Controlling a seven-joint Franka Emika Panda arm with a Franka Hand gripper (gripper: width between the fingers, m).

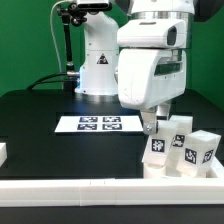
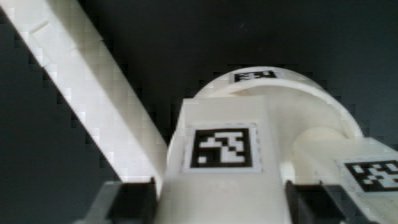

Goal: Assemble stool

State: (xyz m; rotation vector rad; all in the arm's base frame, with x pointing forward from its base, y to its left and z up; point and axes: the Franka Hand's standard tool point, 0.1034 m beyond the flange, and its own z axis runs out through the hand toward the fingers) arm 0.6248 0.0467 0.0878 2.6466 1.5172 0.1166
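At the exterior view's right front, my gripper [image 1: 152, 128] is lowered onto a cluster of white stool parts with black-and-white tags. In the wrist view a white leg block [image 2: 222, 150] stands between my fingers, tag facing the camera. Both dark pads [image 2: 157, 200] lie against its sides with no gap showing. The same leg block [image 1: 158, 148] is the leftmost of the cluster in the exterior view. Beside it stand two more leg blocks [image 1: 190, 153] [image 1: 180, 125]. A rounded white tagged part [image 2: 267, 85] lies just beyond the held block; I cannot tell if it is the seat.
A long white border rail [image 1: 110, 188] runs along the table's front edge, close to the cluster, and shows as a slanted bar [image 2: 80, 90] in the wrist view. The marker board [image 1: 98, 123] lies mid-table. The arm's base [image 1: 98, 65] stands behind it.
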